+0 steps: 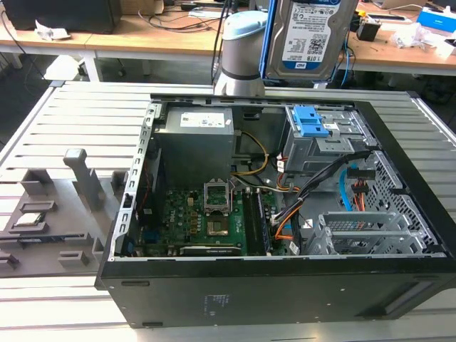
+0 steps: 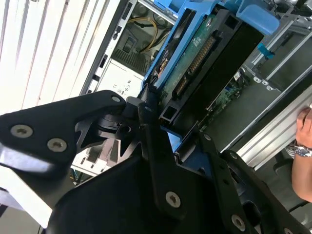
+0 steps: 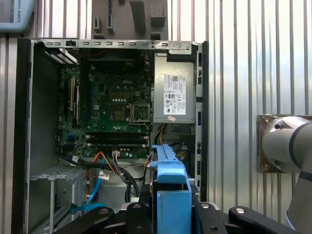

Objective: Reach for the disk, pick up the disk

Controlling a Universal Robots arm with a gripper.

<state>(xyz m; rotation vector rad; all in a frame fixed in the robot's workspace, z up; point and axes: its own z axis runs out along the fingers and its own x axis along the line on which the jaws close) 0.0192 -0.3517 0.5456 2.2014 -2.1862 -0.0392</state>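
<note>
Live from my remote station: the arm's black gripper (image 2: pixel 170 116) is clamped on the disk (image 1: pixel 310 34), a flat rectangular silver metal hard drive w/ white-and-blue barcode label and blue plastic frame; in the exterior view the disk hangs upright in mid-air, label to camera, raised clear above the open black desktop PC case (image 1: pixel 399 214) and beside the arm's pale grey-and-blue base column (image 1: pixel 241 50); in both wrist views the black fingers (image 2: pixel 153 146) press vs. the blue frame on either side, disk seen edge-on, its green circuit board showing in the second wrist view; in the first wrist view I look down into the case, which lies on its side on the grey slatted metal table (image 3: pixel 243 73), w/ green motherboard (image 3: pixel 112 105) and grey metal power-supply box w/ white sticker (image 3: pixel 175 95) exposed; blue plastic latch pieces (image 1: pixel 308 121) sit on the drive cage toward the exterior view's right; a person's hand (image 2: pixel 303 151) shows beside the case wall
</note>
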